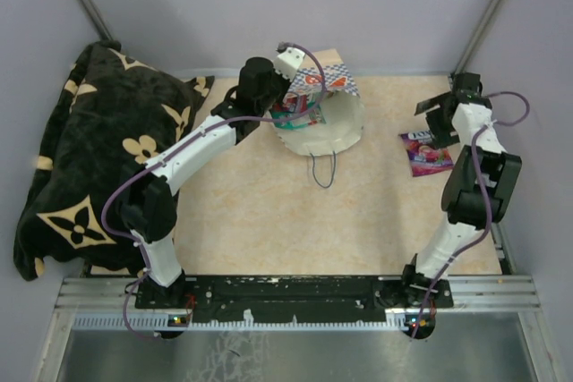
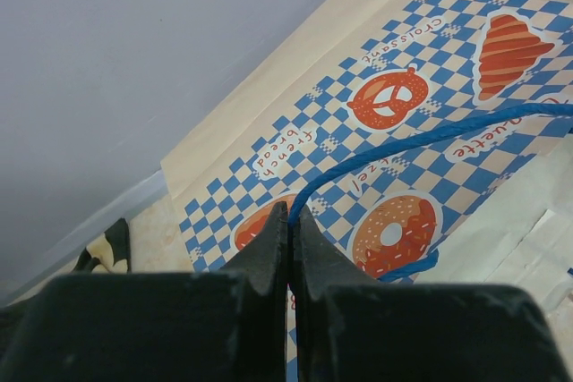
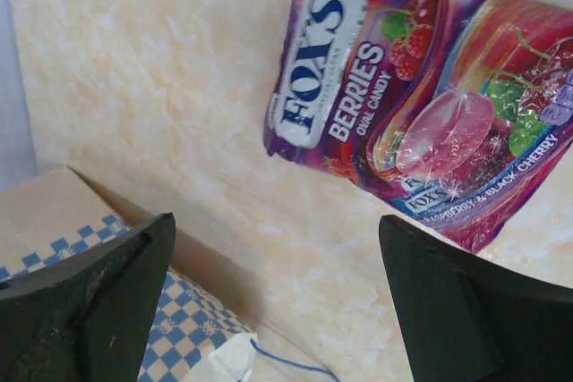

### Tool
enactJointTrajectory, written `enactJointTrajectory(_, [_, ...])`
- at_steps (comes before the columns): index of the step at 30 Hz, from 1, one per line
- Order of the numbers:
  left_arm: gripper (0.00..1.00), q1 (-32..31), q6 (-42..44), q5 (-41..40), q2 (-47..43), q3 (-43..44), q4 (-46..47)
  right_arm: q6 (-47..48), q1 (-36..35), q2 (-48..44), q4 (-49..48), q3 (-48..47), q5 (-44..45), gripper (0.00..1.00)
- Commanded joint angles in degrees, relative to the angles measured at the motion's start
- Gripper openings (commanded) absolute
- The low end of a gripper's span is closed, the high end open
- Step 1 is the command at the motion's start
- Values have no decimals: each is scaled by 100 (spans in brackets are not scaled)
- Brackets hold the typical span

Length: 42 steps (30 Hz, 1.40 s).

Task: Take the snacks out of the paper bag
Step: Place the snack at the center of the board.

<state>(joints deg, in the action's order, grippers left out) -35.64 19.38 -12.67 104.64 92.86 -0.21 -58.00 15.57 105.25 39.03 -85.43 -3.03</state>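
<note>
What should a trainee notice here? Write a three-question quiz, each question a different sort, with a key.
1. True or false: the right gripper grips the purple packet.
2. What is the left gripper shut on? A a packet; B the blue string handle of the paper bag; C nothing.
3. Fill in: the purple packet lies on the ____, outside the bag.
Key: 1 false, the gripper is open and clear of it; 2 B; 3 table.

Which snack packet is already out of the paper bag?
The purple berry packet, lying flat on the table near the open right gripper. The other packets sit inside the paper bag, at its mouth.
</note>
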Motion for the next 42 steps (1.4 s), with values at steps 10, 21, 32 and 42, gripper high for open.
enactJointTrajectory(10, [0,-37,73,-205,-112,-67,21,1613,-48,-2223,-1467,2329,1698,73])
enactJointTrajectory(21, [0,-66,130,-320,-111,-126,-82,1510,174,-644,-2180,1870,1326,76])
enactJointTrajectory(32, [0,-66,247,-423,-87,-184,-101,1047,170,263,-2318,1556,947,78])
enactJointTrajectory(42, [0,-66,277,-440,-86,-120,-197,65,129,723,-2453,1568,780,77])
